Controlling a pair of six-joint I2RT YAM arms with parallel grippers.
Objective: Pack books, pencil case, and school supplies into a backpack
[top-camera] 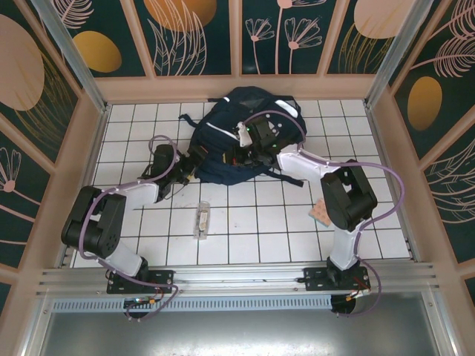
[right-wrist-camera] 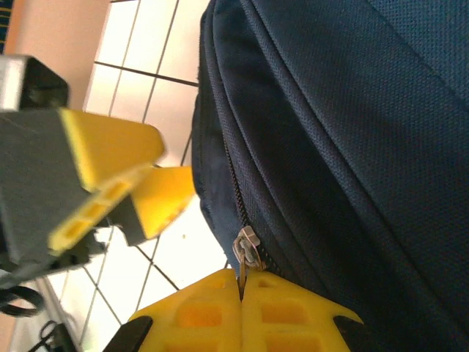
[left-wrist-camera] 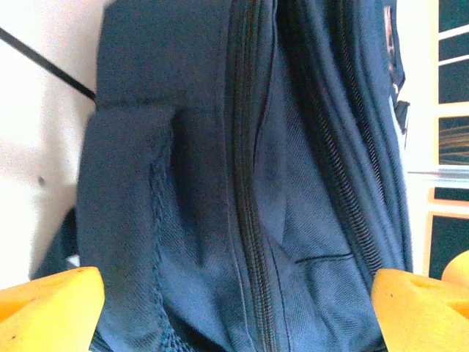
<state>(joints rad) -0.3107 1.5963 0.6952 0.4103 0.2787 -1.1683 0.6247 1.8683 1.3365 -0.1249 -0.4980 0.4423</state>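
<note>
Both of your grippers are at the backpack [top-camera: 249,119], which lies in the upper middle of the overhead view on the white tiled counter [top-camera: 260,237], dark straps trailing toward its lower edge.

Your left gripper [left-wrist-camera: 233,315] is spread wide. In its wrist view the two yellow fingers [left-wrist-camera: 45,306] sit at the bottom left and bottom right corners, with navy fabric and a long zipper line running top to bottom between them. Neither finger is pressing on the cloth, and nothing is held. From above you find this gripper at the backpack's lower left edge.

Your right gripper [right-wrist-camera: 242,312] is closed, its yellow fingers pressed together at the bottom centre of its wrist view. The metal zipper pull [right-wrist-camera: 247,249] stands just above them, and its tab runs down into the seam between the fingers, so the gripper is pinching the pull. The zipper track climbs from there toward the upper left of that frame. Your left gripper's fingers show at the middle left of the same frame, right up at the backpack's edge.

Below the backpack in the overhead view, a narrow clear oblong box [top-camera: 201,220] lies alone on the tiles, well apart from it. A pinkish-tan pad [top-camera: 320,213] lies at the right, partly hidden by your right arm.
</note>
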